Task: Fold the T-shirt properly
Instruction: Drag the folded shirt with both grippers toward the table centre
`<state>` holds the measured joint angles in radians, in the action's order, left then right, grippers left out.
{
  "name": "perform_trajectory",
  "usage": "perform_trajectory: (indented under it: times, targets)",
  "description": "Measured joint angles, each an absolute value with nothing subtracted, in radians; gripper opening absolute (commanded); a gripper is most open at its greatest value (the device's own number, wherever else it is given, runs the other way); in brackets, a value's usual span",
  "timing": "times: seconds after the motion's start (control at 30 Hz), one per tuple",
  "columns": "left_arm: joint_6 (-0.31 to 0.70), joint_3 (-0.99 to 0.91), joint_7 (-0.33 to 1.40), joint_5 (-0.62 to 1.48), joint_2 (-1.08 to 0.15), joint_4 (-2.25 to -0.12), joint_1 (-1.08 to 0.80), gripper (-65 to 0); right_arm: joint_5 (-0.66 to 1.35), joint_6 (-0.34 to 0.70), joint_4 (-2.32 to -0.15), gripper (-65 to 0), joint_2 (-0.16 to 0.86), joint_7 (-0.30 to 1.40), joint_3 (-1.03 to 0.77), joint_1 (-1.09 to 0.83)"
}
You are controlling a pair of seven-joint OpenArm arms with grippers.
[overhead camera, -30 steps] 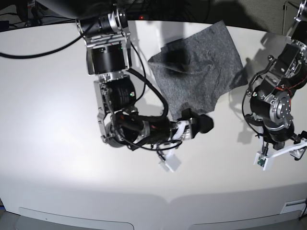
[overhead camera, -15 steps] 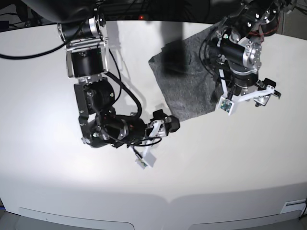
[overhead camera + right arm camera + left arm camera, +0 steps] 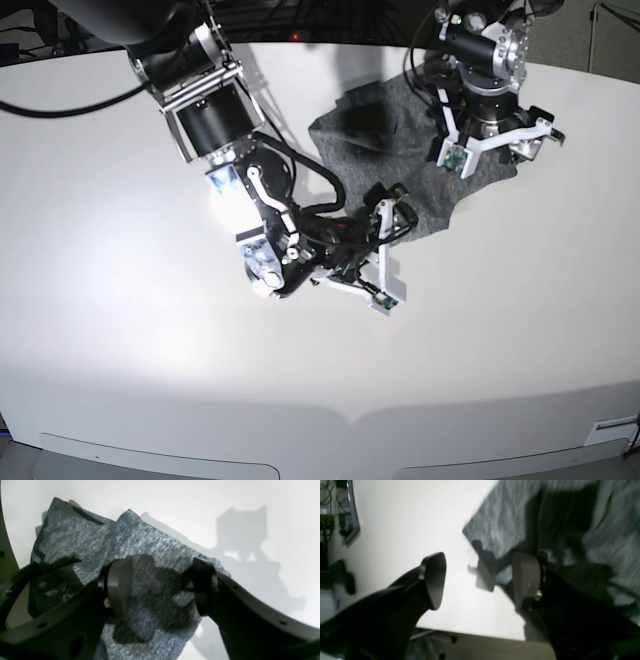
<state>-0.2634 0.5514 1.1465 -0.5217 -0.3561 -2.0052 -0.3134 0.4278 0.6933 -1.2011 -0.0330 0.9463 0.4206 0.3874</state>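
Note:
The grey T-shirt (image 3: 410, 170) lies rumpled at the back of the white table (image 3: 150, 350). My right gripper (image 3: 161, 587) hangs open just above the T-shirt (image 3: 155, 550), one finger on each side of a patch near its corner, with nothing between them. In the base view the right gripper (image 3: 397, 210) is at the shirt's near corner. In the left wrist view my left gripper (image 3: 480, 580) is open and empty, straddling an edge of the T-shirt (image 3: 500, 530) by the table's rim. The left arm (image 3: 485, 60) stands over the shirt's far right side.
The table edge (image 3: 470, 630) runs close under the left gripper, with floor and chair legs beyond it. A metal frame (image 3: 348, 517) stands off the table. Black cables (image 3: 60, 105) trail across the back left.
The left arm has swung from the table's right side up to the shirt's far right edge. The right arm drew back left, then returned to the shirt's near corner. The shirt lies unmoved.

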Motion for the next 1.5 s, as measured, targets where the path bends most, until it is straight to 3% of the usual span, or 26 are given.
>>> perform_trajectory:
  times: [0.23,0.5,0.77,0.97,1.2,1.5]
  targets:
    - [-0.267,0.552,1.074,-0.515,-0.311,-1.842,-0.304,-24.9,0.429,0.693,-1.201,-27.6,-0.030,0.972,0.421,0.327]
    - [-0.239,0.550,0.994,-0.539,-0.308,-1.622,-0.130,-24.9,0.479,0.694,-1.213,-27.7,0.031,0.957,0.419,0.271]
    - [-0.083,0.550,0.915,-0.361,-0.263,-1.613,-0.016,-24.9,0.599,0.694,-1.222,-27.7,0.081,0.993,0.415,0.238]
    - [0.022,0.551,0.890,-0.341,-0.225,-1.610,0.025,-24.9,0.600,0.694,-1.288,-27.7,0.098,1.024,0.398,0.215]
    - [0.035,0.558,0.846,-0.292,-0.307,-1.610,0.053,-24.9,0.595,0.694,-1.345,-27.7,0.117,1.143,0.256,0.189]
    - [0.059,0.564,0.800,-0.246,-0.326,-1.610,0.053,-24.9,0.651,0.697,-1.507,-27.7,0.142,1.137,0.155,-0.023]
